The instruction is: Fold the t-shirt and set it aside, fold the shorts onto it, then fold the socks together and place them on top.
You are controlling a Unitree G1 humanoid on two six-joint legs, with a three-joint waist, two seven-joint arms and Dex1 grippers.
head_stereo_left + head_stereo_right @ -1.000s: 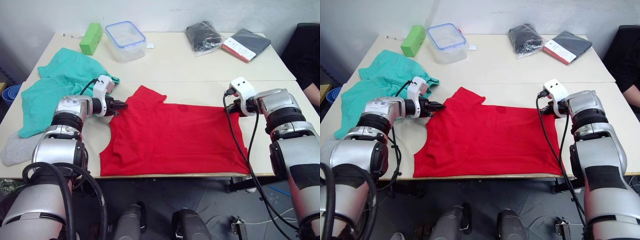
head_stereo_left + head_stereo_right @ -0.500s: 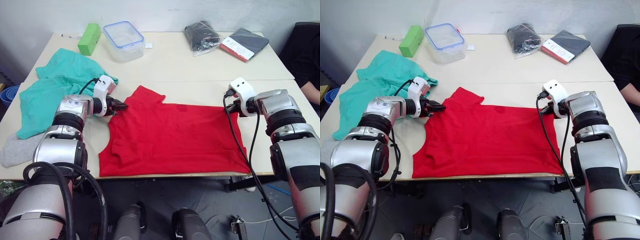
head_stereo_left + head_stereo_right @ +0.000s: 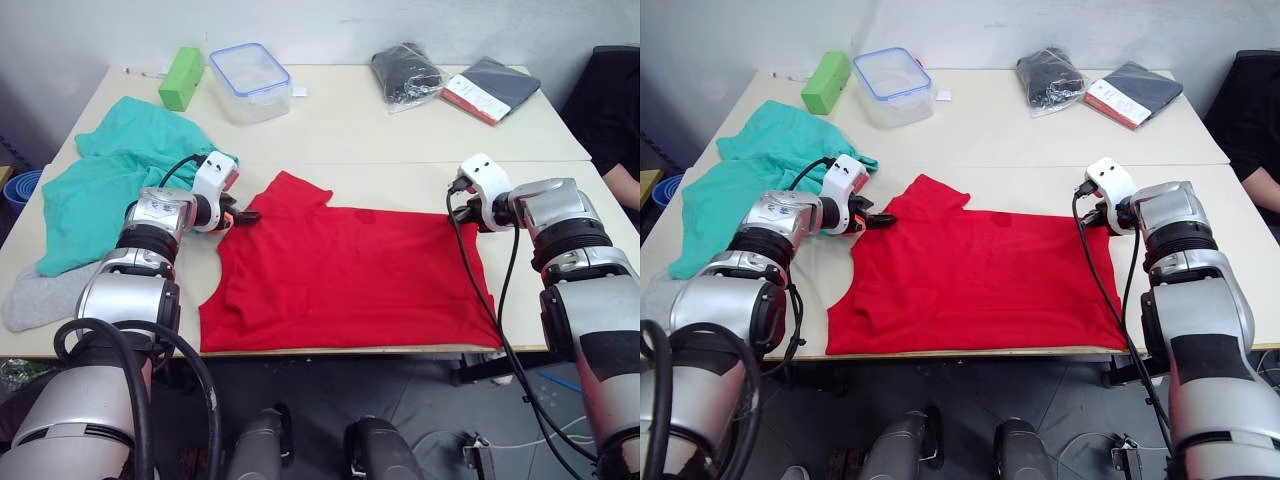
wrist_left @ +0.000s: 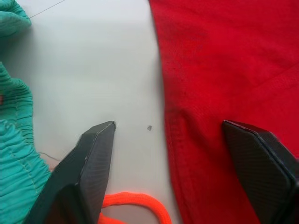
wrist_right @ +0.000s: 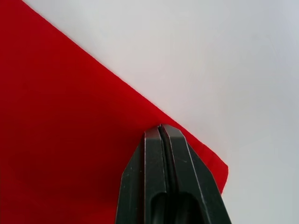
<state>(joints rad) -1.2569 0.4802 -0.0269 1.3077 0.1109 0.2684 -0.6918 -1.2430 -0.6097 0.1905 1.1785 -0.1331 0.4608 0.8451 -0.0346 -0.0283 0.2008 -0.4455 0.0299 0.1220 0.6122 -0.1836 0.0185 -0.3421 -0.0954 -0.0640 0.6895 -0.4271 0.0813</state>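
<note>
The t-shirt point(image 3: 345, 275) is laid out on the worktop point(image 3: 380, 125), its near side already folded in. Its far corner is pinched by the right gripper point(image 5: 163, 133); the left gripper point(image 4: 166, 135) is held agape astride the shoulder edge. The shorts point(image 3: 95, 185) and socks point(image 3: 35, 300) lie untouched.

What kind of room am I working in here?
Probably a lab or office workroom, not a home: two plain tables pushed together against a bare wall, with cables on the floor. A plastic container, a green box and a red t-shirt lie on the tables.
</note>
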